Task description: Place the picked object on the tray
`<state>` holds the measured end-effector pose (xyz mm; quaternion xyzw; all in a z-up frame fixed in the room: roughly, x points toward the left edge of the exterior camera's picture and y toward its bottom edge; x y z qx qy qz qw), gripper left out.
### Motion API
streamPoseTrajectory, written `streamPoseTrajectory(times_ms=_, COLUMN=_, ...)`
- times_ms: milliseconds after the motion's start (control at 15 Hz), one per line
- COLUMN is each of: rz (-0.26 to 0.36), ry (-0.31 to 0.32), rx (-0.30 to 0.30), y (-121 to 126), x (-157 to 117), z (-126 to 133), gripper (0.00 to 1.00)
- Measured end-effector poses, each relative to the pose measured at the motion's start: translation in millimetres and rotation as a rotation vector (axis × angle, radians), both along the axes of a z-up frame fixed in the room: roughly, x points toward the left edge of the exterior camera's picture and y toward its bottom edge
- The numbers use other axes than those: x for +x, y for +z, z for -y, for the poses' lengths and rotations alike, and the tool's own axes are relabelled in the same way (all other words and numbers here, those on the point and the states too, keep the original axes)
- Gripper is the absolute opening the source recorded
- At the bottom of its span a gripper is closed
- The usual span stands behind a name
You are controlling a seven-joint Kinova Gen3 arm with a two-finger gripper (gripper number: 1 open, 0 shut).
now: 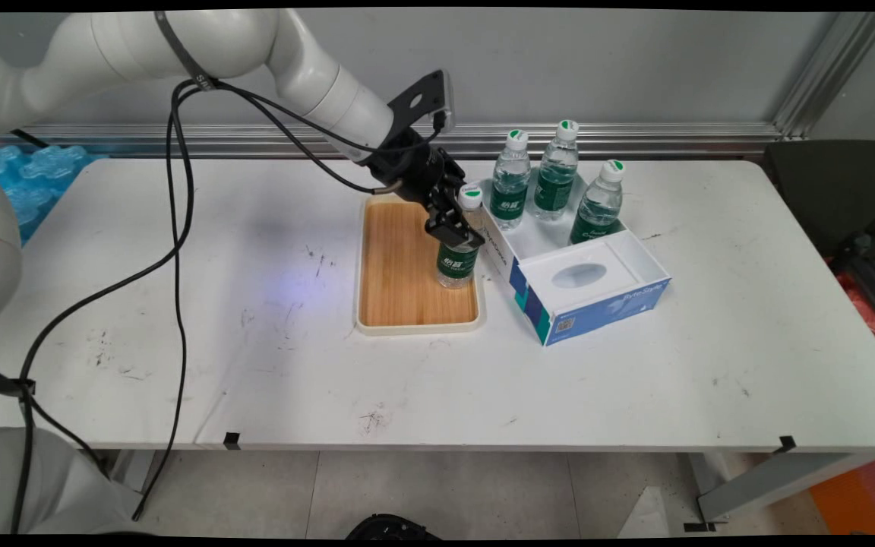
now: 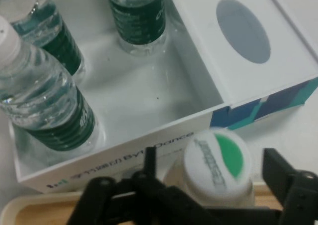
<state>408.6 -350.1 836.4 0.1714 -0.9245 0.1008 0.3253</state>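
Fingers (image 1: 455,228) seemingly grip a water bottle (image 1: 459,258) upright on the wooden tray (image 1: 399,281).

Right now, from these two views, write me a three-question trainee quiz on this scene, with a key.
1. True or false: the gripper is at a bottle standing on the wooden tray.
2. How many bottles stand in the open box? A) two B) three C) four
3. Fill in: the bottle caps are white and ____.

Key: 1 true; 2 B; 3 green.
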Motion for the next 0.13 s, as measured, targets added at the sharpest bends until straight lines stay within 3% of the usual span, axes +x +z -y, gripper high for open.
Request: streamPoseTrajectory(times_ms=133, rz=-0.003, ry=0.007, rx=0.008, y=-1.9, x=0.4, z=-0.5, gripper=1.00)
